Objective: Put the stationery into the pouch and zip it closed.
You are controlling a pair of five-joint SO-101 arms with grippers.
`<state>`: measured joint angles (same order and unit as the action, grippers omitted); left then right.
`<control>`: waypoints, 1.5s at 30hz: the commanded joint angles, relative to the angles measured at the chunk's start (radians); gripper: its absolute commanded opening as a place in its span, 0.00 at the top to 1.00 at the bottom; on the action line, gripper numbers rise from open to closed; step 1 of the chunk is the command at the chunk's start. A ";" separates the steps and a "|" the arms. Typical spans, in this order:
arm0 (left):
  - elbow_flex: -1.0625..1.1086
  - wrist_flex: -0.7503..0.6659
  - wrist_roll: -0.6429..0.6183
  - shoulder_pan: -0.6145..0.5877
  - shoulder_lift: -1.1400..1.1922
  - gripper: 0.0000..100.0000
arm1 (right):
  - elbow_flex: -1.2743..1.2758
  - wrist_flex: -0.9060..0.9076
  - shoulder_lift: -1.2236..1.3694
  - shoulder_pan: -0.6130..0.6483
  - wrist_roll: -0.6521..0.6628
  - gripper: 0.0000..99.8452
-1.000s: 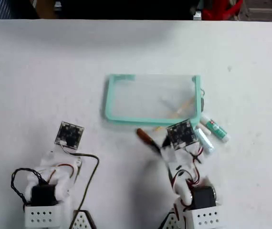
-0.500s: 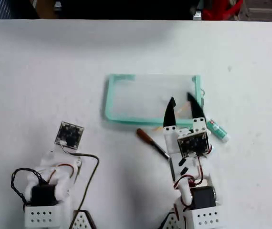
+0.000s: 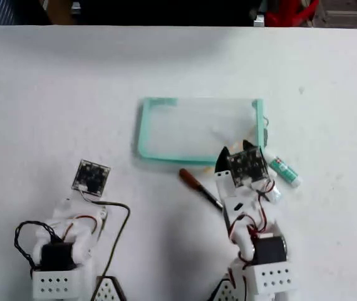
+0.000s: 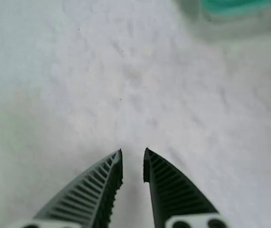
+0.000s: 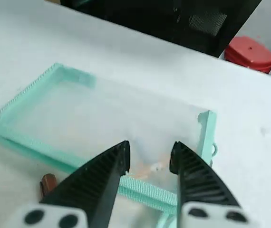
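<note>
At mid-table (image 3: pixel 72 75) lies the clear, mint-edged pouch (image 3: pixel 139 135), with one pale orange stick (image 5: pixel 145 168) inside, too blurred to name. The right gripper (image 5: pixel 150 149) hangs over its near edge, jaws apart and empty. A brown-handled pen (image 3: pixel 194 182) and a green-and-white tube (image 3: pixel 285 170) lie outside, just beside it. The left gripper (image 4: pixel 132 156), slightly parted, holds nothing.

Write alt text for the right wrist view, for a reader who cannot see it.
The right arm's black tool, open, hangs over the edge of a clear pouch with mint-green zip trim, lying flat on a white table. The brown end of a pen lies on the table just outside the pouch.
</note>
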<state>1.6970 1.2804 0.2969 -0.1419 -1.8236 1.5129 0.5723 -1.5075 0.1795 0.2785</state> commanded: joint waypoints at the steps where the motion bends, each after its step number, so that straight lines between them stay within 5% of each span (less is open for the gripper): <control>1: -0.005 0.006 0.006 0.008 -0.001 0.91 | -0.060 -0.016 0.082 -0.027 0.002 0.85; 45: -0.005 0.006 0.006 0.008 -0.001 0.91 | -0.025 -0.047 0.125 -0.084 -0.087 0.85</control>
<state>1.6970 1.2804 0.2969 -0.1419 -1.8236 1.5037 0.5478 -1.3755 0.1197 0.1987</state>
